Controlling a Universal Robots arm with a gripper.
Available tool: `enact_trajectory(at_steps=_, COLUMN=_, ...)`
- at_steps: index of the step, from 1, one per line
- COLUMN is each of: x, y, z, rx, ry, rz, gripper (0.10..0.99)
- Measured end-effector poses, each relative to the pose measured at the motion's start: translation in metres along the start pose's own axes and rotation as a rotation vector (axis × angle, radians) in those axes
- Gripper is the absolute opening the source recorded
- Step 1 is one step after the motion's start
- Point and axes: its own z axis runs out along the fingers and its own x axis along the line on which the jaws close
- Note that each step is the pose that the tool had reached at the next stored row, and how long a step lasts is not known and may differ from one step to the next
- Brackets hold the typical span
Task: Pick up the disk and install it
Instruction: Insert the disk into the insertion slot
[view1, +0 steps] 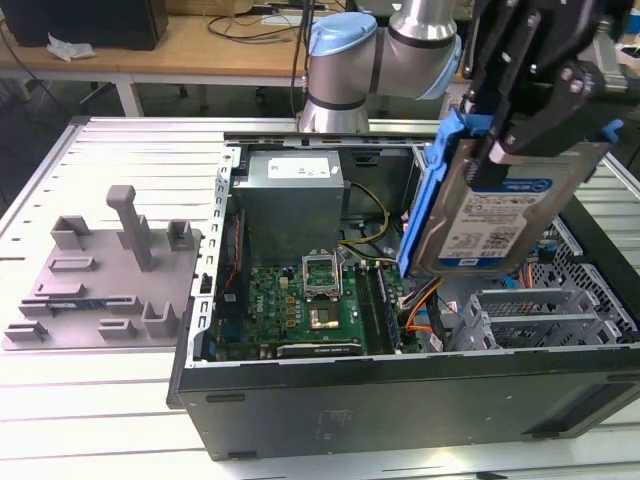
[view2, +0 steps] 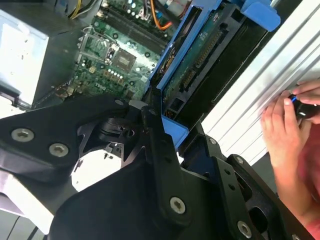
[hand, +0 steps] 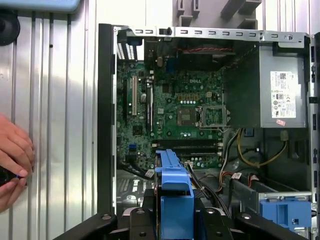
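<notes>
Holding: the jaws pinch the disk at its upper end, pressed against its light-blue bracket; it hangs tilted.
Disk position: between the jaws, in the air above the open computer case, touching nothing else that I can see.
Below the jaws: the motherboard, orange cables and the metal drive cage; the grey power supply sits farther off, beyond the board.
Risk, collision: the disk's low corner hangs near the cables and the cage rim; a tilted descent could snag wires or jam the bracket against metal.
Risk, slip: the grip is at one end, so a knock could twist the disk in the jaws.
Risk, person: a hand rests on the surface beside the case, possibly within the arm's reach.
Exterior view gives: the label side and the disk's tilt.
Second wrist view adds: the disk's circuit-board underside.
First wrist view adds: the bracket edge-on over the case interior, with the hand off to one side.
</notes>
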Motion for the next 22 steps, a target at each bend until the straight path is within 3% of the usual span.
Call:
enact_trajectory(at_steps=3, x=0.0045, y=-0.018, z=-0.0005, rx=0.0, ry=0.0, rz=0.0, gripper=0.369)
enact_trajectory(at_steps=8, x=0.0056, y=-0.0433, z=-0.0014, rx=0.0, ry=0.0, rz=0.0, gripper=0.369)
enact_trajectory(at_steps=12, x=0.0057, y=-0.0593, z=-0.0018, rx=0.0, ry=0.0, rz=0.0, gripper=0.369)
enact_trajectory(at_steps=18, x=0.0057, y=-0.0758, z=-0.0016, rx=0.0, ry=-0.0001, rz=0.0, gripper=0.369)
enact_trajectory(at_steps=22, x=0.0059, y=-0.0763, z=-0.0015, rx=0.0, ry=0.0001, rz=0.0, gripper=0.369)
